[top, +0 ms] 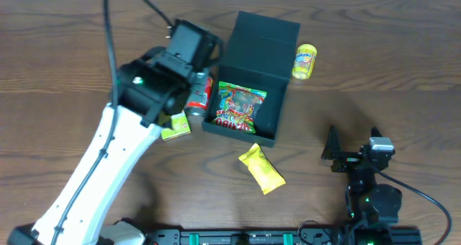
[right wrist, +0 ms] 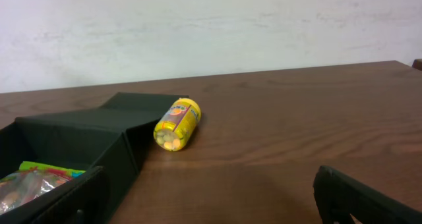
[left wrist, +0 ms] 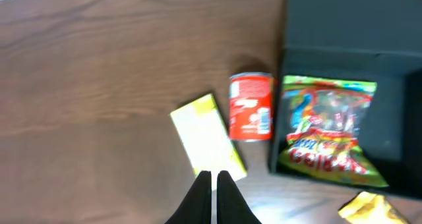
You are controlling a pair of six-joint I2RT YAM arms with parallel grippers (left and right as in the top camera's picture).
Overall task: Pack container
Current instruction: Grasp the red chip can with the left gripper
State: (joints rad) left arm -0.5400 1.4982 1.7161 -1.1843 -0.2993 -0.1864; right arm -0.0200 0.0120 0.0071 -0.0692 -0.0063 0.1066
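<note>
The container (top: 271, 114) is a dark square box, open, with its flap lid (top: 263, 34) laid back. A colourful candy bag (top: 240, 108) lies inside. In the left wrist view my left gripper (left wrist: 213, 178) is shut and empty, its tips hovering over the near end of a green-yellow carton (left wrist: 206, 143). A red can (left wrist: 251, 107) lies between that carton and the container wall (left wrist: 277, 159). My right gripper (right wrist: 211, 204) rests wide open above the table at the front right, holding nothing, facing the container's side (right wrist: 72, 141).
A yellow jar (top: 305, 61) lies on its side right of the lid, also seen as the jar (right wrist: 177, 124) from the right wrist. A yellow snack packet (top: 261, 169) lies in front of the container. The left arm (top: 108, 158) crosses the table's left half.
</note>
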